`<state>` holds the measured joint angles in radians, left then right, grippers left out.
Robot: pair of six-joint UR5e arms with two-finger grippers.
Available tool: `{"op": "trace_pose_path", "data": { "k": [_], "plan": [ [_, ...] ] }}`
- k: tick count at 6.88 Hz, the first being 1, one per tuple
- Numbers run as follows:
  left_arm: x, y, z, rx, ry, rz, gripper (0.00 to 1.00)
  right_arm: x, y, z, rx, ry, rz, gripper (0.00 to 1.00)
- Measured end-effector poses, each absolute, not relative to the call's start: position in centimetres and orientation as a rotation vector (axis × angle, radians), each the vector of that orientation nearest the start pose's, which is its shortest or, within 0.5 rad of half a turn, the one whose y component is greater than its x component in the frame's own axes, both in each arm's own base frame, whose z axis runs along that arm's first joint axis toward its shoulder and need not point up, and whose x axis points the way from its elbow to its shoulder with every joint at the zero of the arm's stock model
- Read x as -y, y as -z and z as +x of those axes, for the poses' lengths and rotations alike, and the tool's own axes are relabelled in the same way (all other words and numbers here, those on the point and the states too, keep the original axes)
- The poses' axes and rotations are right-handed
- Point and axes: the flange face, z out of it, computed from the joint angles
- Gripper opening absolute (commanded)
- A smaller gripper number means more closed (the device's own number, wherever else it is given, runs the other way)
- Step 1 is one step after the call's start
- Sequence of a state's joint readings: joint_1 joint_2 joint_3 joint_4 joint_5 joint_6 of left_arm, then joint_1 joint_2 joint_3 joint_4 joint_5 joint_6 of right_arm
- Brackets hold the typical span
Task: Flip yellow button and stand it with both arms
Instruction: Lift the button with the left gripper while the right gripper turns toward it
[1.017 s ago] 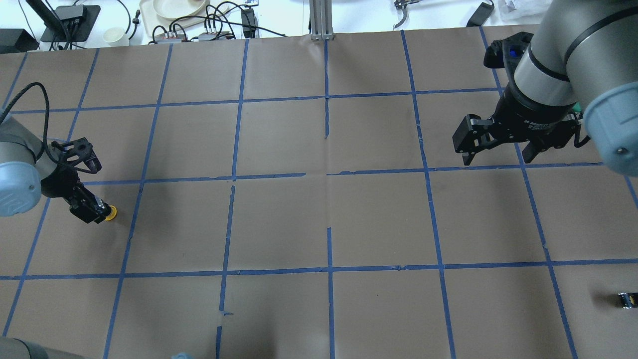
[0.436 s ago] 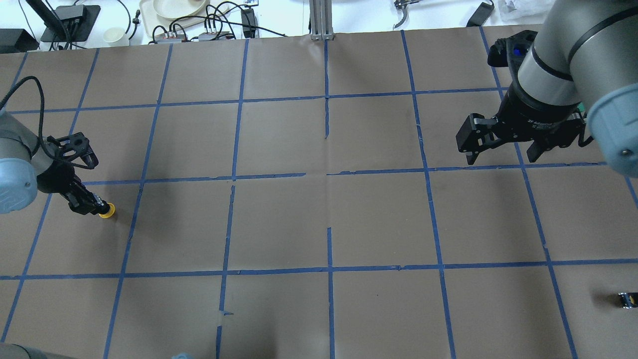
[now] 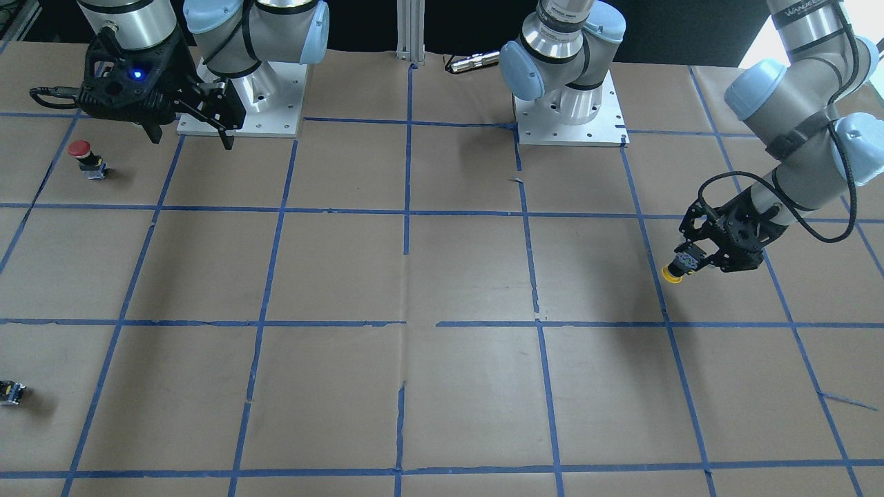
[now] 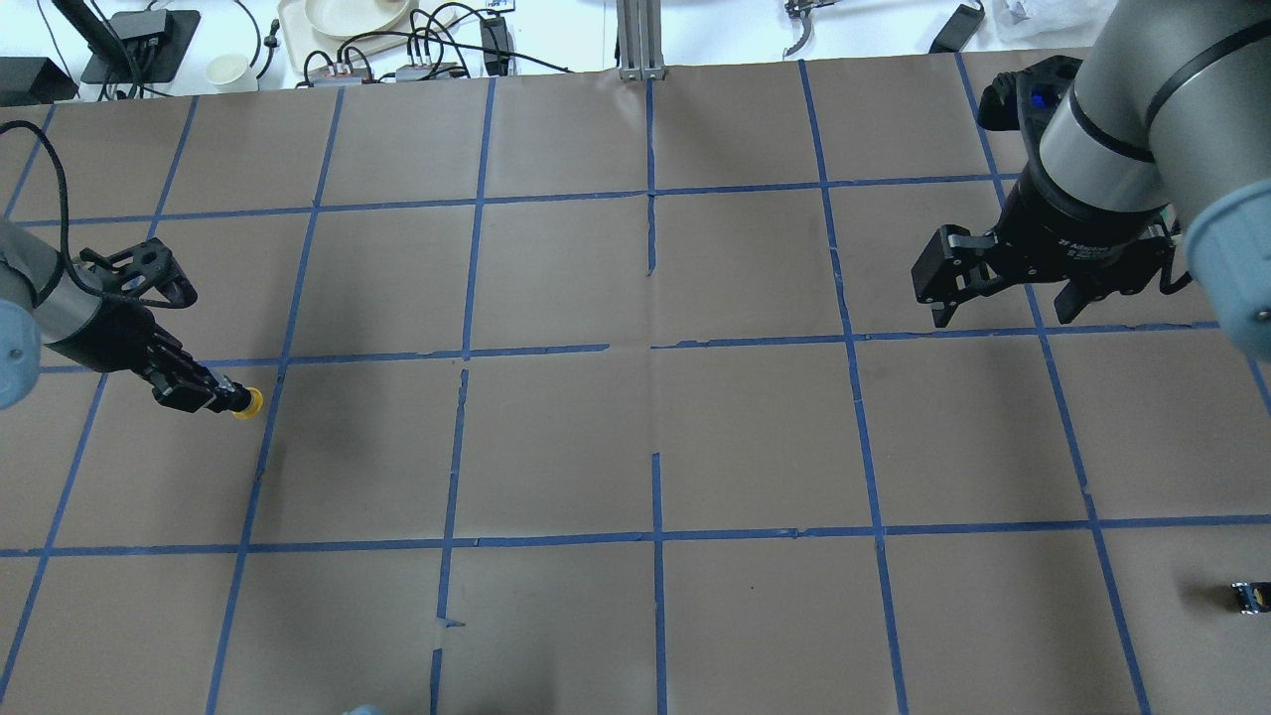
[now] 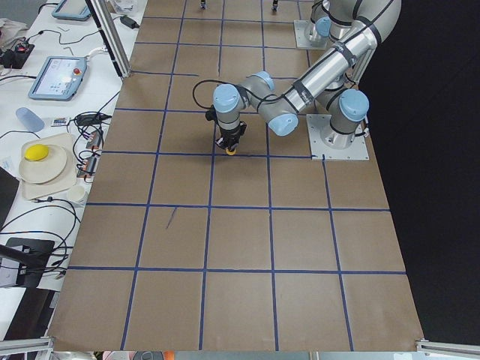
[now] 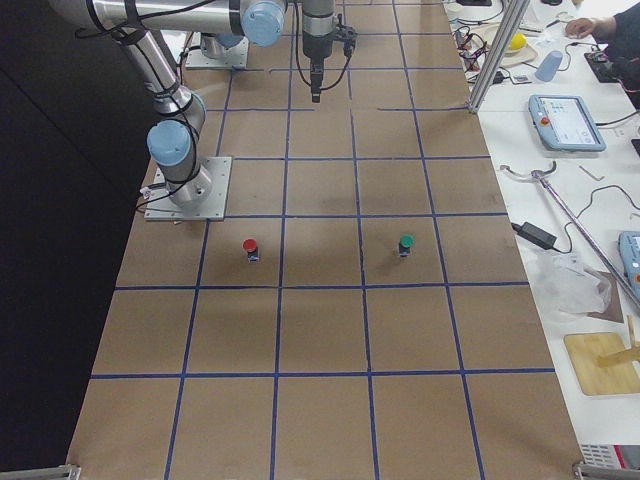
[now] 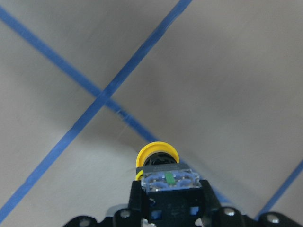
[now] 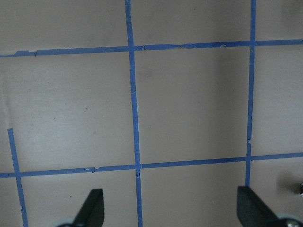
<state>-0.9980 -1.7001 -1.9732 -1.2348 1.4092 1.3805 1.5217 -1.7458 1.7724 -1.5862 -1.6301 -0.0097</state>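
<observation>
— Where is the yellow button (image 4: 246, 401)?

— In my left gripper (image 4: 220, 395). The two fingers are pinched on its blocky body. The yellow cap sticks out past the fingertips, pointing away from my wrist and down toward the brown paper (image 4: 556, 447). My wrist camera sees the back face of the body, with a small green mark on it.

— And where is that, taken from your left arm's base plate (image 3: 601, 124)?

— Off to the plate's left, my own left, and farther out across the table. The cap is close beside a blue tape line (image 4: 266, 437), near one of its crossings. It looks lifted off the paper, though I cannot tell for sure.

— Your other arm?

— The right gripper (image 4: 1003, 316) is well to the plate's right, past the other arm's mount, hanging above the paper. Its fingers are spread wide, and my wrist camera shows only paper and tape between them. A blue light glows on its housing.

— What else is on the table?

— A red button (image 3: 81, 153) stands cap-up, farther to the plate's right than that gripper. A green button (image 6: 405, 243) stands on that side too, farther out from the plate.
</observation>
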Motion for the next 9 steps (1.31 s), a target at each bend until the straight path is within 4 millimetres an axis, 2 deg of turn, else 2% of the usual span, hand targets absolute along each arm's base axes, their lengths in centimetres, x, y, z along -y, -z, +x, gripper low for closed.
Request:
{"op": "trace_pose_path", "data": {
  "k": [3, 5, 7, 9],
  "plan": [
    [45.0, -28.7, 6.5, -3.818, 0.154, 1.043, 0.26, 41.4, -47.7, 10.5, -3.207, 0.004, 0.108, 1.0],
    [43.1, -31.1, 0.9, -4.238, 0.283, 0.753, 0.26, 41.1, -48.3, 10.0, -3.173, 0.032, 0.363, 1.0],
    [41.5, -32.8, -5.5, -4.484, 0.301, 0.481, 0.26, 41.9, -48.6, 8.5, -3.002, 0.019, 0.621, 1.0],
    [40.1, -32.5, -12.2, -4.612, 0.37, 0.207, 0.26, 43.0, -49.4, 6.6, -2.596, -0.049, 0.934, 1.0]
  ]
}}
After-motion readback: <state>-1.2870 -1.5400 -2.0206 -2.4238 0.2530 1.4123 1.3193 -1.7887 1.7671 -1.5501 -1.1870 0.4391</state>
